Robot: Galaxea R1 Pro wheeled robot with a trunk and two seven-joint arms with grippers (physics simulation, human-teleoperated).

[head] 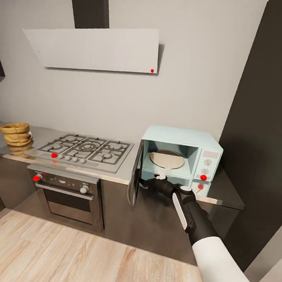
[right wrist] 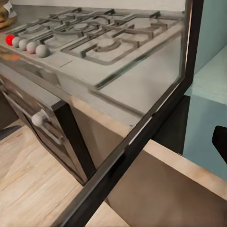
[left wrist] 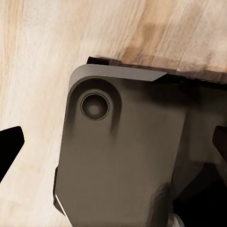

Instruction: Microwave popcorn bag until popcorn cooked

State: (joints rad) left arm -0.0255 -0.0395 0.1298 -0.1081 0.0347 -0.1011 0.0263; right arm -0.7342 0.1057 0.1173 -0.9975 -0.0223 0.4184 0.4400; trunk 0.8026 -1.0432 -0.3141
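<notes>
The tan popcorn bag (head: pixel 17 134) stands on the grey countertop (head: pixel 40 135) at the far left, and a corner of the popcorn bag (right wrist: pixel 4 19) shows past the burners. The pale blue microwave (head: pixel 180 154) sits at the right with its glass door (head: pixel 135 174) swung open to the left. My right gripper (head: pixel 161 174) is at the lower front of the opening, open, holding nothing. In the right wrist view the door frame (right wrist: pixel 142 130) runs close in front, beside the microwave body (right wrist: pixel 208 94). My left gripper (left wrist: pixel 113 142) hangs open over the robot's own grey base.
A gas cooktop (head: pixel 87 150) lies between bag and microwave, above a steel built-in oven (head: pixel 68 195). A white hood (head: pixel 97 47) hangs on the wall. A round turntable (head: pixel 167 159) lies inside the microwave. A dark tall panel (head: pixel 264 124) bounds the right; wooden floor (head: pixel 65 257) lies in front.
</notes>
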